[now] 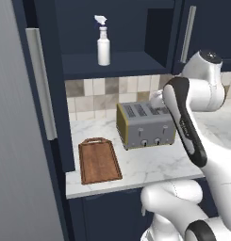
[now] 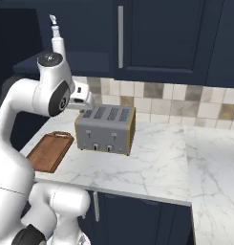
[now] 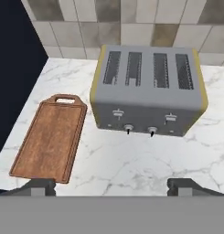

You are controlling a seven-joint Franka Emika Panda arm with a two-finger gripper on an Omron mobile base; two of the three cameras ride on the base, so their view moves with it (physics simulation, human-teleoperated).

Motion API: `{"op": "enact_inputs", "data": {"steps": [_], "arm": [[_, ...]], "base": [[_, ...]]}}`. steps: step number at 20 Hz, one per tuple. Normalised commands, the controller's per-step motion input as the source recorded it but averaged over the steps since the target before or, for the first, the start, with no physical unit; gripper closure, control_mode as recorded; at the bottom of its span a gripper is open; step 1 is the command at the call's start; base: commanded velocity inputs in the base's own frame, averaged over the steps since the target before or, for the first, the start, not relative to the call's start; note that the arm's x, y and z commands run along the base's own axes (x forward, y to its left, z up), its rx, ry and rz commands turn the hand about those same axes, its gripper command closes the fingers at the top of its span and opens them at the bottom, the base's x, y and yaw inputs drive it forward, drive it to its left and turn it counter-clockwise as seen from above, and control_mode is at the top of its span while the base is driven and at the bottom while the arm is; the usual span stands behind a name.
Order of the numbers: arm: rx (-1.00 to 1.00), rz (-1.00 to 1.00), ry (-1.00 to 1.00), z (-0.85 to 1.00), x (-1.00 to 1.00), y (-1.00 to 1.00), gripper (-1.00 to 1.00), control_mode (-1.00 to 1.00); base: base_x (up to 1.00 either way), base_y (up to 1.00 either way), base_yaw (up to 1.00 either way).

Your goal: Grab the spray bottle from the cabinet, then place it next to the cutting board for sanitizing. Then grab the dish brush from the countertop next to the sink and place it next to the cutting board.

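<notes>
White marble-look bench (image 1: 150,167) with grey veins runs under a dark navy wall cabinet (image 1: 46,70). In the cabinet's open shelf recess stands the spray bottle (image 1: 103,42), upright, white, with a trigger head, alone on its shelf and well above the bench. In the right base view the bottle (image 2: 58,40) shows just above the arm's upper joint.

On the bench below lies the cutting board (image 1: 99,161), reddish-brown wood with a small handle at its far short end. Just beside it, to its right, sits a grey four-slot toaster (image 1: 145,124) with yellowish side panels, against a backsplash of beige and brown tiles (image 1: 100,94).

The white arm is folded over the bench with its hand in front of the toaster and higher than it. The hand view looks down on the cutting board (image 3: 49,137) and toaster (image 3: 150,91); the two dark fingers (image 3: 38,186) rise at the bottom corners, spread wide apart with nothing between them.

The first step looks barely begun: the bottle is untouched on its shelf. The next move seems to call for lifting the hand up to shelf height, turning it toward the recess, and bringing the fingers around the bottle's body without tipping it.
</notes>
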Motion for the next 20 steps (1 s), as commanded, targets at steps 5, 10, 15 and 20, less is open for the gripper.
{"op": "enact_inputs", "data": {"steps": [5, 10, 15, 20], "arm": [[0.12, 0.14, -0.46, 0.67, -0.40, 0.14, -1.00, -1.00], [0.11, 0.15, -0.54, 0.68, -0.25, 0.22, -1.00, -1.00], [0.10, 0.18, -0.54, 0.83, -0.07, 0.36, -1.00, -1.00], [0.13, 0.09, -0.34, 0.65, 0.02, 0.44, -1.00, -1.00]], "base": [[0.00, 0.00, 0.00], [0.00, 0.00, 0.00], [0.00, 0.00, 0.00], [0.00, 0.00, 0.00]]}}
